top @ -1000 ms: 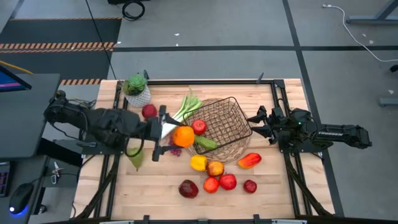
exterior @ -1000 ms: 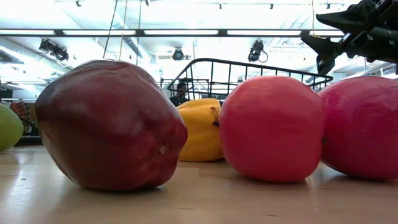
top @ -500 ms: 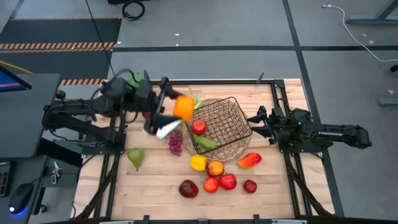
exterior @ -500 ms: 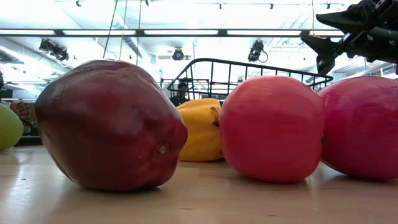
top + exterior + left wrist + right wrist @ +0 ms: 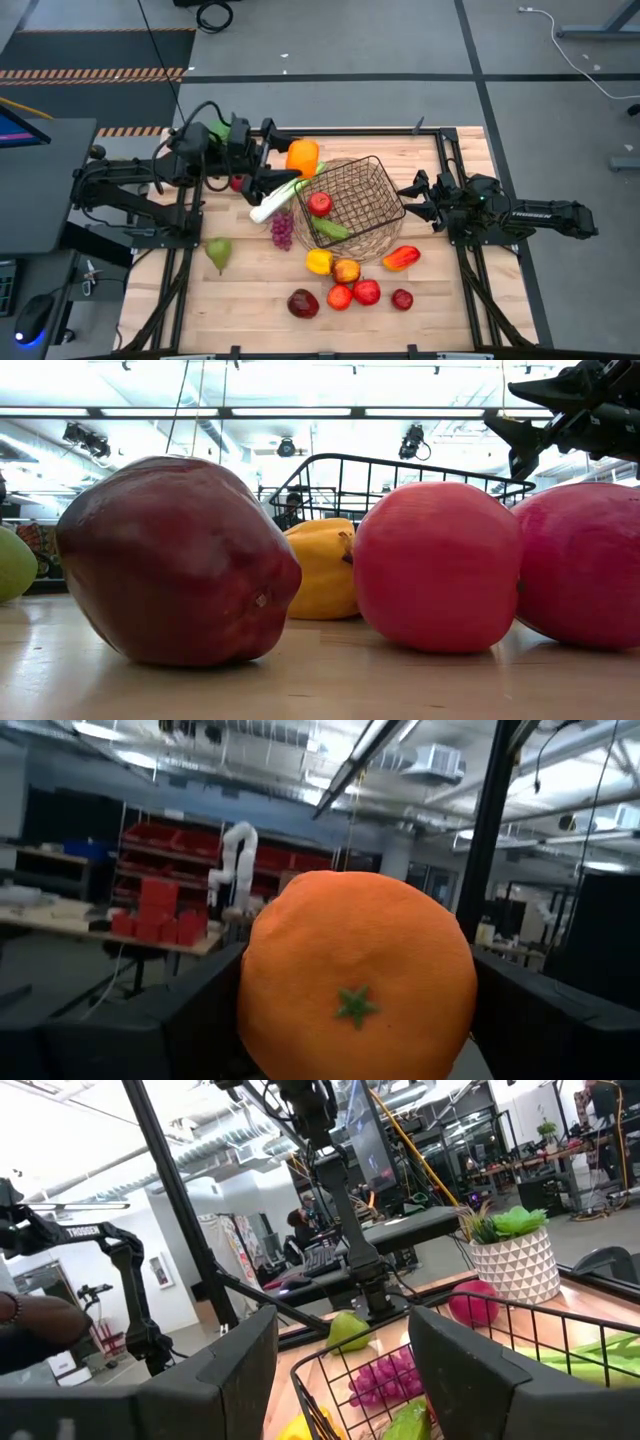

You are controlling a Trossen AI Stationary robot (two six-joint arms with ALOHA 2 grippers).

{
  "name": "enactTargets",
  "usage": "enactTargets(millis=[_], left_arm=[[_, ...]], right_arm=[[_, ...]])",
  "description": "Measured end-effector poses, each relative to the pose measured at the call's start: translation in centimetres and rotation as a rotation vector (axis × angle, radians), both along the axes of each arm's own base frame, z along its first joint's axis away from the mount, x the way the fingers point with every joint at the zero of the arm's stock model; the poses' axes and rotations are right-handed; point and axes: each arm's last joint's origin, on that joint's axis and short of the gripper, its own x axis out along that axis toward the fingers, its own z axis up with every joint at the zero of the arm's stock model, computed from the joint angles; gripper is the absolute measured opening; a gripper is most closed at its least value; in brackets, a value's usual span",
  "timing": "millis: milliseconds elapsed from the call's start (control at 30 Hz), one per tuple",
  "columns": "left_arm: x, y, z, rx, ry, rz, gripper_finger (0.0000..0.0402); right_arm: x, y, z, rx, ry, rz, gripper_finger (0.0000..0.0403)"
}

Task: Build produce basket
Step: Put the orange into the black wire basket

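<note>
Up above the far left part of the surface, the left hand [image 5: 285, 165] pinches an orange [image 5: 302, 157] between its fingers, just beside the far rim of the basket [image 5: 352, 205]. The basket stands upright near the middle of the wooden surface [image 5: 250, 295], with a red apple [image 5: 320, 204] and a green vegetable [image 5: 331, 229] inside. A leek [image 5: 275, 198] and purple grapes [image 5: 282, 230] lie just left of it, a green pear [image 5: 218, 253] farther left. A yellow pepper [image 5: 319, 262], a red pepper [image 5: 400, 258] and more apples [image 5: 352, 294] sit along the near side. The right hand [image 5: 412, 201] waits beside the basket's right edge, fingers partly spread and holding nothing. Beyond are grey floor, ceiling lights and red bins [image 5: 150, 910] on shelves.
</note>
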Motion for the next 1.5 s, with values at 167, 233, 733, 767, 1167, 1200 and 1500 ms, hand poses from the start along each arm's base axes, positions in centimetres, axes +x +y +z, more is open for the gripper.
enactTargets(millis=[167, 233, 733, 767, 1167, 1200, 1500], left_arm=[[0.4, 0.0, -0.7, 0.053, 0.058, 0.016, 0.0337], [0.6, 0.1, -1.7, 0.134, 0.157, 0.032, 0.0337], [2.8, -1.9, -10.6, 0.844, 0.861, 0.018, 0.0337], [3.0, -2.2, -10.9, 0.907, 0.873, 0.028, 0.0337], [5.0, -4.1, -13.4, 1.74, 0.799, -0.138, 0.0337], [5.0, -4.2, -13.5, 1.789, 0.787, -0.153, 0.0337], [5.0, -4.8, -13.4, 1.956, 0.71, -0.194, 0.0337]], right_arm=[[0.0, 0.0, 0.0, 0.0, 0.0, 0.0, 0.0231], [0.0, 0.0, 0.0, 0.0, 0.0, 0.0, 0.0231], [0.0, 0.0, 0.0, 0.0, 0.0, 0.001, 0.0231], [0.0, 0.0, 0.0, 0.0, 0.0, 0.0, 0.0231], [0.0, 0.0, 0.0, 0.0, 0.0, 0.0, 0.0231], [0.0, 0.0, 0.0, 0.0, 0.0, 0.0, 0.0231], [0.0, 0.0, 0.0, 0.0, 0.0, 0.001, 0.0231]])
